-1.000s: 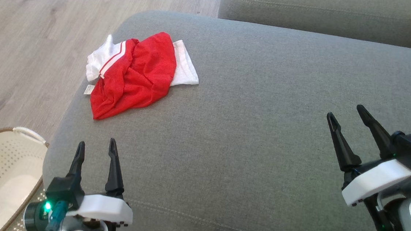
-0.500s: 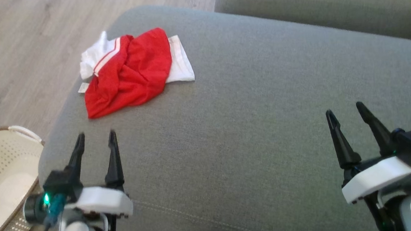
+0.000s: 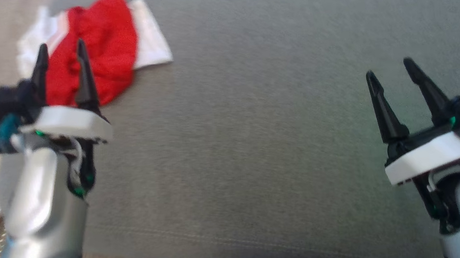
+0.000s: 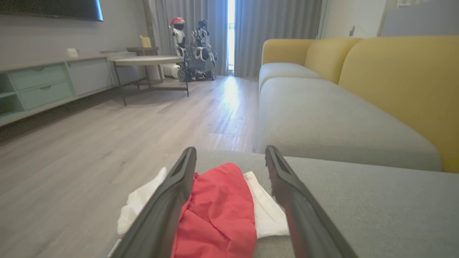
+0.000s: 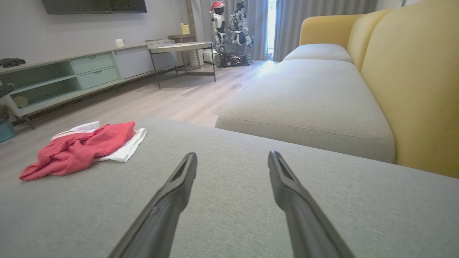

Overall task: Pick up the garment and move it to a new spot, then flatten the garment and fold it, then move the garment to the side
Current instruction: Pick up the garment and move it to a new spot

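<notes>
as garment (image 3: 105,61) lies crumpled, backrest (image 5: 412,89) (wrist views)

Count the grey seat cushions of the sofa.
3: the near cushion under the garment, the middle cushion beyond it, the far cushion near the curtains. Others may be hidden.

Grey sofa cushion (image 3: 255,143) carries a crumpled garment (image 3: 105,61) (red and white) near its corner
</notes>
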`<state>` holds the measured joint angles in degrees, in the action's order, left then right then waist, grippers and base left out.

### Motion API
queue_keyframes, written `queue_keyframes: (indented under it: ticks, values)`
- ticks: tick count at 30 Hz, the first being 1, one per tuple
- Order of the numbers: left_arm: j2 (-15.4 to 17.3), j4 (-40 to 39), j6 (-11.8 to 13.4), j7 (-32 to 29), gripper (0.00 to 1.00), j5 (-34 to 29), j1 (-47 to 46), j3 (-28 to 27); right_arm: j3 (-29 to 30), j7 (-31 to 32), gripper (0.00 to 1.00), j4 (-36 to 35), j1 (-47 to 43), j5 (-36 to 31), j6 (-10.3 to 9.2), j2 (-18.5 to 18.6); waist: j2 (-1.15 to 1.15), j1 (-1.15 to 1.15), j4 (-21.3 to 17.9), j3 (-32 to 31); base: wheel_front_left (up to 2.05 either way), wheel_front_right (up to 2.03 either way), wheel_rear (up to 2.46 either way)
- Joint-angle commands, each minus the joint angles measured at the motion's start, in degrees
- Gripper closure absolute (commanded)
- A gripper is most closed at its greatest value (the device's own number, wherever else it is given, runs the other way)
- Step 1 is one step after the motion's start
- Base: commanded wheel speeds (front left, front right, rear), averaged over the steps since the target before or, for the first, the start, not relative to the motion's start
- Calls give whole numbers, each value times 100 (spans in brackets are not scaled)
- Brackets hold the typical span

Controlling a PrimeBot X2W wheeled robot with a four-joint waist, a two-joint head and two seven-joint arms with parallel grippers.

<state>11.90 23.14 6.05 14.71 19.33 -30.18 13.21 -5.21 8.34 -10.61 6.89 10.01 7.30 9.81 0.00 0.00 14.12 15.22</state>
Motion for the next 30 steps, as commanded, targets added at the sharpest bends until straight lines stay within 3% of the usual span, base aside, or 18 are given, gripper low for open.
queue_keyframes:
  ticks: [1, 9, 18, 19, 20, 22, 30]
  values:
    - [247, 153, -70, 28, 0, 38, -368, -267, -145, -3, 0, -217, 225, -6, 19, 77, 0, 0, -458, 441, 0, 0, 0]
    - [501, 2337, -423, -130, 0, 276, -1380, -424, -183, -185, 0, -68, 471, 64, 19, 65, 0, 0, -1050, 878, 0, 0, 0]
    - [614, 4103, -438, -768, 0, 519, -2010, -541, -192, -311, 0, 58, 527, 119, 19, 50, 0, 0, -1241, 1012, 0, 0, 0]
    - [621, 4227, -420, -808, 4, 521, -2057, -535, -194, -316, 0, 69, 531, 124, 19, 50, 0, 0, -1241, 1013, 0, 0, 0]
    - [615, 4334, -438, -849, 30, 528, -2094, -524, -198, -319, 0, 83, 535, 127, 19, 50, 0, 0, -1238, 1007, 0, 0, 0]
    - [611, 4491, -483, -846, 100, 517, -2149, -484, -196, -323, 0, 114, 538, 128, 19, 49, 0, 0, -1216, 976, 0, 0, 0]
    - [688, 4532, -375, -182, 100, 271, -2242, -262, -167, -353, 0, 196, 465, 139, 19, 40, 0, 0, -1049, 682, 0, 0, 0]
